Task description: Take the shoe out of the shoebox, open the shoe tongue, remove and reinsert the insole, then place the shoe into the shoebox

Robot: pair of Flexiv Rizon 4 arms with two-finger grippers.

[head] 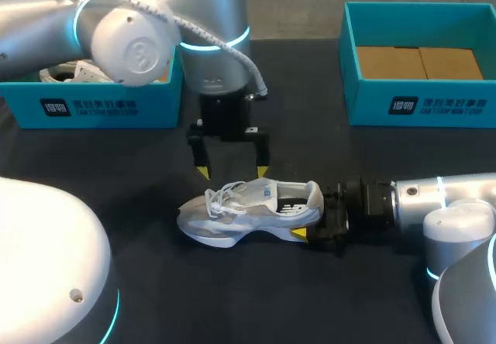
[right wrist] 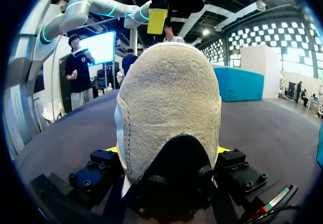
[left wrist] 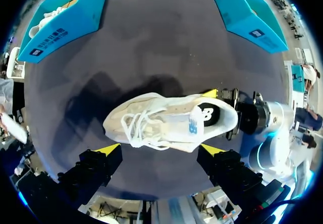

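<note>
A white sneaker (head: 248, 212) stands on its sole in the middle of the dark table, toe to the left, laces loose. My right gripper (head: 311, 216) comes in from the right and is shut on the sneaker's heel (right wrist: 169, 93), one yellow tip on each side. My left gripper (head: 232, 172) hangs open just behind and above the sneaker, not touching it. In the left wrist view the sneaker (left wrist: 166, 120) lies ahead of the open left gripper (left wrist: 160, 149), with a right fingertip (left wrist: 210, 93) against the heel.
A teal shoebox (head: 93, 104) at the back left holds another white shoe (head: 70, 71), partly hidden by my left arm. A second teal box (head: 418, 104) at the back right has brown cardboard inside. Bare table lies in front of the sneaker.
</note>
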